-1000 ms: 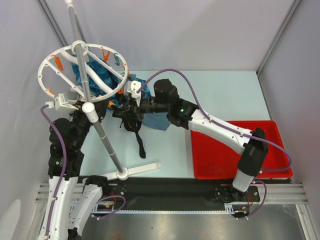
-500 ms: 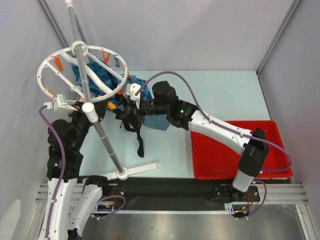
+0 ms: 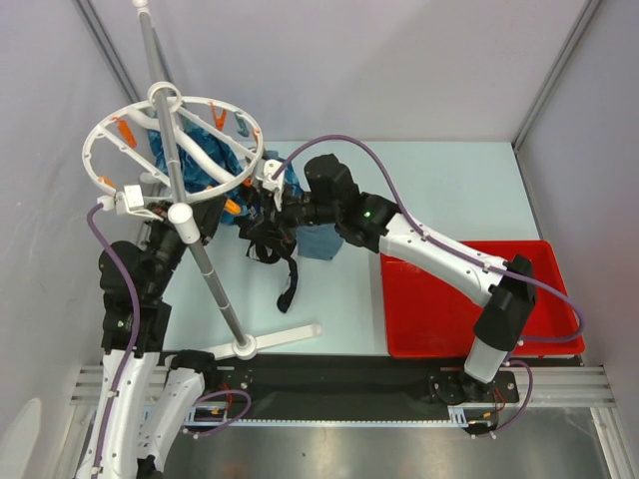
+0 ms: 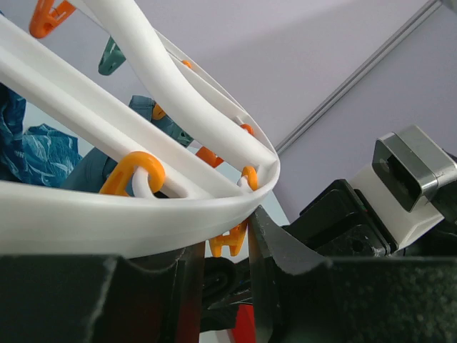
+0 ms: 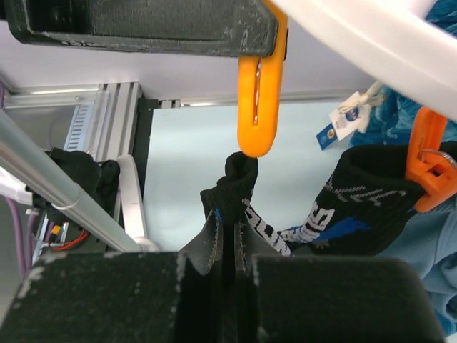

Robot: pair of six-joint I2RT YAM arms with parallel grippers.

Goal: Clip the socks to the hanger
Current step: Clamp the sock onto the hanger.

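The white ring hanger (image 3: 100, 140) stands on a grey pole at the left. Under its rim (image 4: 143, 221), my left gripper (image 4: 227, 250) is shut on an orange clip (image 4: 230, 239). My right gripper (image 5: 234, 236) is shut on a black sock (image 5: 239, 182) with white lettering. The sock's top end sits just below that clip's tip (image 5: 257, 139), and its tail dangles over the table (image 3: 290, 284). A second black sock (image 5: 364, 204) hangs from another orange clip (image 5: 428, 161) to the right.
Blue patterned cloths (image 3: 195, 150) hang inside the ring. A grey-blue cloth (image 3: 319, 242) lies under my right arm. A red tray (image 3: 449, 319) sits at the right. The hanger's pole (image 3: 205, 269) and white foot (image 3: 280, 337) cross the near left.
The hanger ring has swung slightly right. My right gripper has lowered the sock a little under the clip, and the sock's tail has swung right and curled.
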